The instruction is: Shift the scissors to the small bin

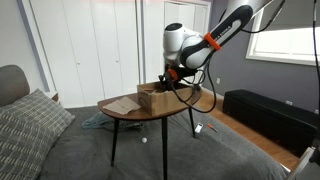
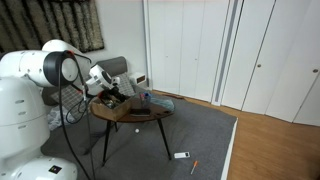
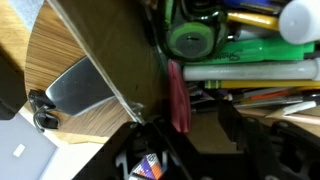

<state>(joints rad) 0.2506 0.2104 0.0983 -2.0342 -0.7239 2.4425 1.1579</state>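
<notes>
A broad, flat, dark object, with a small black looped item beside it, seems to lie on the wooden table just outside the wall of a cardboard box (image 3: 110, 60). My gripper (image 3: 195, 125) is open inside that box, and bare cardboard floor shows between the fingers. A red pen-like item (image 3: 177, 95) lies beside one finger and is not gripped. In both exterior views the gripper (image 1: 168, 80) (image 2: 115, 88) reaches down into the box (image 1: 152, 99) (image 2: 118, 98). The two items cannot be made out there.
The box holds a green tape roll (image 3: 190, 38) and several pens and markers (image 3: 250, 70). It stands on a small round wooden table (image 1: 180, 108) (image 2: 150, 112) beside a flat brown sheet (image 3: 20, 150). A sofa (image 1: 25, 120) and a dark low cabinet (image 1: 265, 110) stand nearby.
</notes>
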